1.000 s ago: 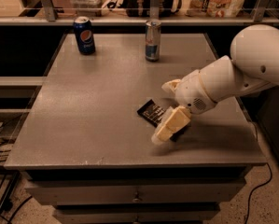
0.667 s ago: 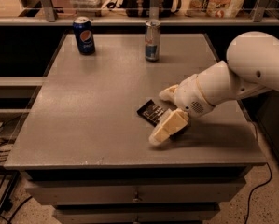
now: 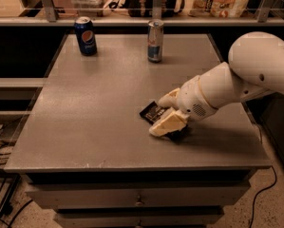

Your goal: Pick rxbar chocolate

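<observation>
Camera view: the gripper (image 3: 168,112) has lowered onto the rxbar chocolate (image 3: 151,112), near the table's (image 3: 103,94) front right. It seems parted, straddling the bar, so closing looks imminent.

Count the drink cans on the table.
2: the blue cola can at the back left, the slim silver-blue can at back centre. None seems hidden. The claw is down at the rxbar chocolate.
</observation>
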Action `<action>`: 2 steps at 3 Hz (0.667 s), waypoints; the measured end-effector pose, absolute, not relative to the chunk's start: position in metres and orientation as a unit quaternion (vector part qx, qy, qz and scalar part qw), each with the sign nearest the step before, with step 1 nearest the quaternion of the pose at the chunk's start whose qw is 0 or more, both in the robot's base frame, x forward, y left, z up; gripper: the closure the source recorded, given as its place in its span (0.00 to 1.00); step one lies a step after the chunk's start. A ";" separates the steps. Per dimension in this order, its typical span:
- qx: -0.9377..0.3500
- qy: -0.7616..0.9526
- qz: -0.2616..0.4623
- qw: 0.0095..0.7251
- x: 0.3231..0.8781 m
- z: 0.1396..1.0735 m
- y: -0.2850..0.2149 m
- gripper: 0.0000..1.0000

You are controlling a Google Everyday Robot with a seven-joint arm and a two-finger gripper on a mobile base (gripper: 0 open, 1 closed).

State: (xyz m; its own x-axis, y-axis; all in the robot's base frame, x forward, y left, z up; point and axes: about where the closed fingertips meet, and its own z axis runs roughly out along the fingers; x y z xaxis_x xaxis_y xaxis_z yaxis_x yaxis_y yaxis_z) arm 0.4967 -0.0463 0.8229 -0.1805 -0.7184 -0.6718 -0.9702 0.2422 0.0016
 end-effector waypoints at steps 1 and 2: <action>-0.572 0.740 0.211 0.285 0.495 0.828 -0.050 0.87; -0.573 0.738 0.198 0.294 0.498 0.845 -0.054 1.00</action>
State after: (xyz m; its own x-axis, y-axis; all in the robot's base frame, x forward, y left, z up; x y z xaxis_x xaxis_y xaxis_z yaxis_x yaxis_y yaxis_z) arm 0.4980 -0.0539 0.8453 -0.1695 -0.7301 -0.6620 -0.9636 0.2637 -0.0441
